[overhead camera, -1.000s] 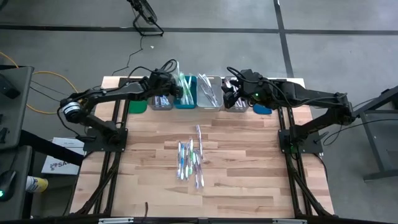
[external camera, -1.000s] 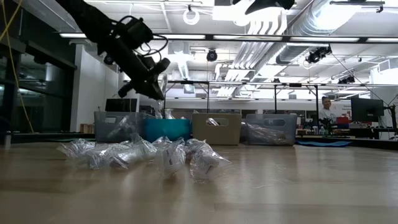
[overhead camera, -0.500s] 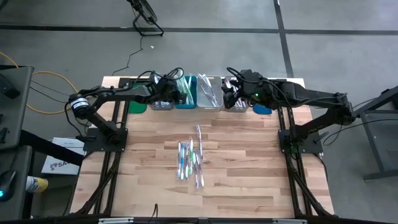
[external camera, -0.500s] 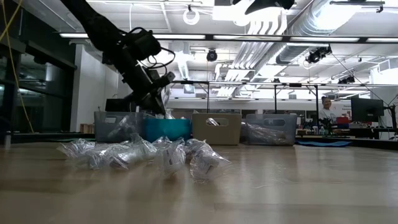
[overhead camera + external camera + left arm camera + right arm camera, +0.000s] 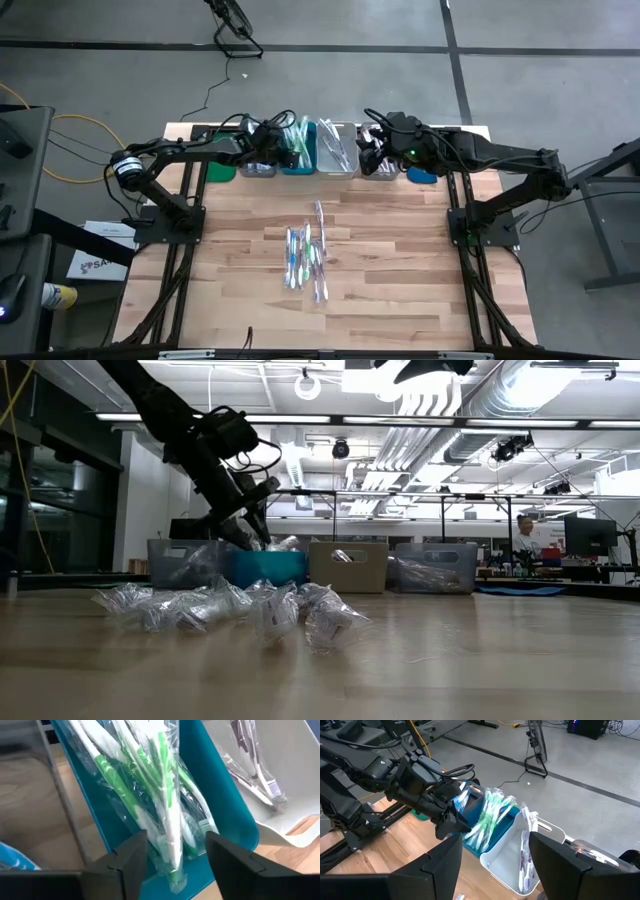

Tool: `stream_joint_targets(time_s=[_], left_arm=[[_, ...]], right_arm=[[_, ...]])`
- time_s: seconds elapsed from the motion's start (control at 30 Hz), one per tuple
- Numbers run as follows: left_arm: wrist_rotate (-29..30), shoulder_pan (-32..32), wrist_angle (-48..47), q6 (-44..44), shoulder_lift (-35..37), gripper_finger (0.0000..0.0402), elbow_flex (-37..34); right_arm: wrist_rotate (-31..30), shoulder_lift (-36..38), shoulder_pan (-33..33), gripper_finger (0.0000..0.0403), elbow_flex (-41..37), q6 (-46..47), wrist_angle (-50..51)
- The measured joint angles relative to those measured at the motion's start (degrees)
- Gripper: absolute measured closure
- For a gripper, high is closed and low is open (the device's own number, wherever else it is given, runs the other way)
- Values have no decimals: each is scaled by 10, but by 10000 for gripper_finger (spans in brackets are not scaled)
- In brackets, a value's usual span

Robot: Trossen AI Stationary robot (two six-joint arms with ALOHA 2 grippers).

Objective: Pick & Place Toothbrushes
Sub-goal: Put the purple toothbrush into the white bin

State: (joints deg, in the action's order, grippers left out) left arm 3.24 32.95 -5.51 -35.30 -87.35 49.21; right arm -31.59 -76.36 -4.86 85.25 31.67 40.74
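A heap of plastic-wrapped toothbrushes [image 5: 307, 262] lies mid-table and shows in the low view too [image 5: 230, 610]. My left gripper [image 5: 278, 150] hangs open over the teal bin [image 5: 298, 152] at the far edge. In its wrist view the fingers stand on either side of the near end of a wrapped pack of green and white toothbrushes [image 5: 160, 815], which lies slanted in the teal bin [image 5: 230, 815]. My right gripper [image 5: 372, 150] hangs open above a grey bin [image 5: 381, 166], nothing between its fingers [image 5: 495, 840].
A row of bins lines the far edge: green [image 5: 222, 171], grey [image 5: 258, 167], teal, clear [image 5: 337, 150] holding wrapped purple brushes [image 5: 255, 770], grey, and blue [image 5: 422, 176]. The near half of the wooden table [image 5: 400, 290] is bare around the heap.
My left gripper has come down toward the teal bin's rim. My right gripper has kept still.
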Motion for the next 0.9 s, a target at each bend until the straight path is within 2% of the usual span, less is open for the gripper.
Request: stream_joint_targets(time_s=[0.17,0.47,0.9], left_arm=[[-6,17,-6,43,26,177,0],[-15,30,3,132,87,174,0],[-134,30,61,375,183,174,0]], right_arm=[[0,0,0,180,0,20,23],[11,0,0,180,0,114,83],[17,-25,38,180,0,270,129]])
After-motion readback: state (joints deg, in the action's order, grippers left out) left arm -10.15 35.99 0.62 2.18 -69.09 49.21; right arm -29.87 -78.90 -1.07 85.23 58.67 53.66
